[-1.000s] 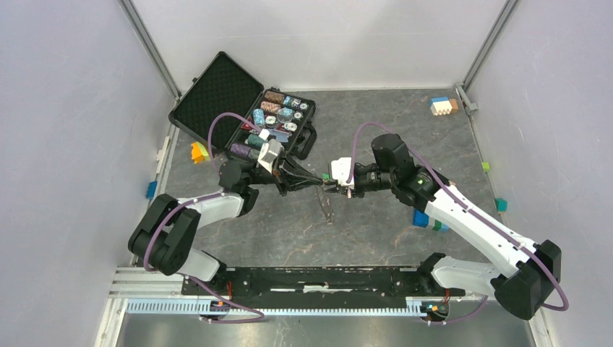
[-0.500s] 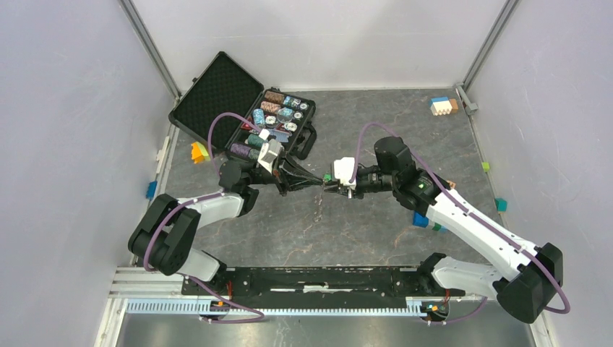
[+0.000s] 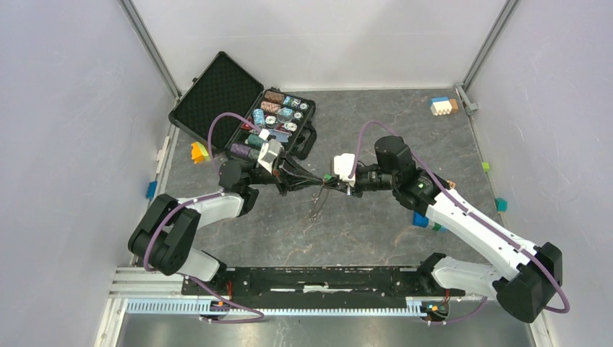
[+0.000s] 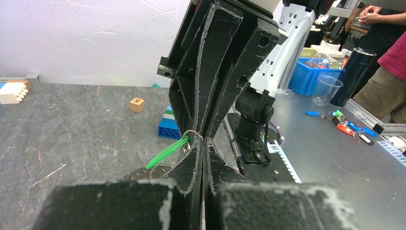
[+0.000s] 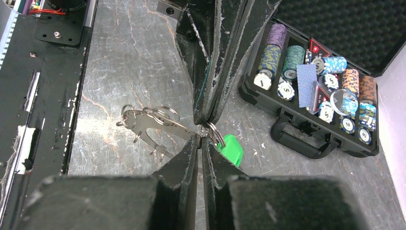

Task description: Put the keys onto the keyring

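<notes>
Grey slate table, near chip case: left gripper pinched shut on keyring; right gripper near-closed at same ring, hold unclear; green key, grey keyring plate with small rings; probably near done.

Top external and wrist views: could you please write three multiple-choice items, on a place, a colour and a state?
1. Where is the open poker chip case? A far left B far right C near middle
2. Colour of the key head at the keyring? A red B green C yellow
3. The left gripper is? A wide open B shut C out of view
A, seen far left from above; B, green in both wrist views; B, its fingers meet.
</notes>
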### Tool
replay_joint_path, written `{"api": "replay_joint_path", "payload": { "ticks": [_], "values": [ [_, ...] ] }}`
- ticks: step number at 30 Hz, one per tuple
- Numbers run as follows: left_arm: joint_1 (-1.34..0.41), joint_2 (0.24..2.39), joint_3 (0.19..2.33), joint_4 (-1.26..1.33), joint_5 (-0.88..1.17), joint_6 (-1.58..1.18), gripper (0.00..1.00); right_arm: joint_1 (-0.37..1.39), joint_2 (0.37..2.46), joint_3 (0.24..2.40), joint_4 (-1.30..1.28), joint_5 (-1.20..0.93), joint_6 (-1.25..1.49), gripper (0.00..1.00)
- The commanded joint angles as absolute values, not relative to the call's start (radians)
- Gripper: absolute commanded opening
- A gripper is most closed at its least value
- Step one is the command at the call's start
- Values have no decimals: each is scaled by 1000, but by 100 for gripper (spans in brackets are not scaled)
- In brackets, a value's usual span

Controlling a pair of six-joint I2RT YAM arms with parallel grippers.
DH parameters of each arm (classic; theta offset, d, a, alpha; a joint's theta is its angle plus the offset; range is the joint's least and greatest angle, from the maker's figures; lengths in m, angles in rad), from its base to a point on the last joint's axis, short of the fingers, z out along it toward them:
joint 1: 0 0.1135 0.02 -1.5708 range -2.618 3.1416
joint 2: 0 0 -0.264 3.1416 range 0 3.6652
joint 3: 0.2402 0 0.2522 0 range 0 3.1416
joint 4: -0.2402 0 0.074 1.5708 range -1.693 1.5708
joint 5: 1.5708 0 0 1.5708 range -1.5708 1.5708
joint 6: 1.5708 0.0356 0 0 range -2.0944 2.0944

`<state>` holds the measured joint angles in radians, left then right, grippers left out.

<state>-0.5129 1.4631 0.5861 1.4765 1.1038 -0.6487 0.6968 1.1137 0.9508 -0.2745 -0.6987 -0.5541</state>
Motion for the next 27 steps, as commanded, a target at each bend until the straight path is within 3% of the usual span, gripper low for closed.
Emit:
{"api": "replay_joint_path", "payload": {
  "ticks": [1,9,27],
  "values": [
    [-522,1462,612,1554,1108,-684,2,699,1120,954,-210,-692,-527,11],
    [-524,1465,613,1555,1105,-684,2,699,1115,946,-198,-684,-520,0],
    [-510,1466,600,1550,1062,-665,2,690,1046,901,-187,-636,-552,0]
  ]
}}
